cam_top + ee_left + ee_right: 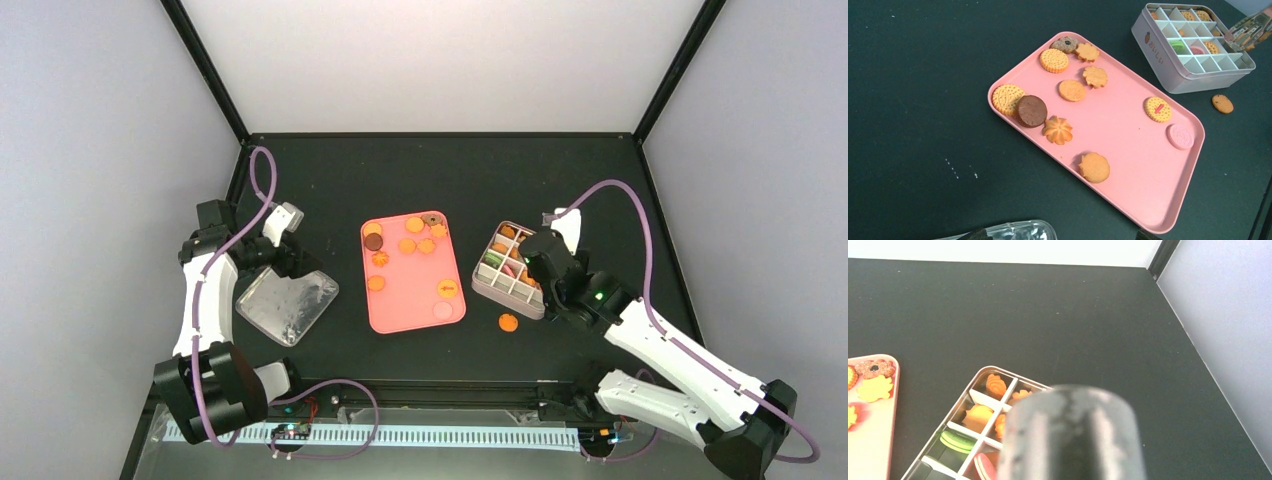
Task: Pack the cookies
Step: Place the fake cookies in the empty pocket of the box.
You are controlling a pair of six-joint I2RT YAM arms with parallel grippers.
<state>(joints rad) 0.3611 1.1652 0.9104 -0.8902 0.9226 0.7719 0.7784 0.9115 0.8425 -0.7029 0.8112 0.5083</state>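
Several cookies lie on a pink tray (410,300), among them a dark brown cookie (1031,110), an orange cookie (1094,167) and a pale pink cookie (1180,136). A white compartment box (505,290) to the tray's right holds more cookies, seen in the right wrist view at its rim (1013,376). One orange cookie (508,322) lies on the table in front of the box. My right gripper (545,258) hovers over the box, partly open. My left gripper (285,262) is open, left of the tray.
A clear plastic lid (288,303) lies on the black table at my left gripper, and its edge shows between the fingers (1018,231). My right gripper's shiny tip (1248,29) hangs over the box's right side. Black frame posts stand at the back corners.
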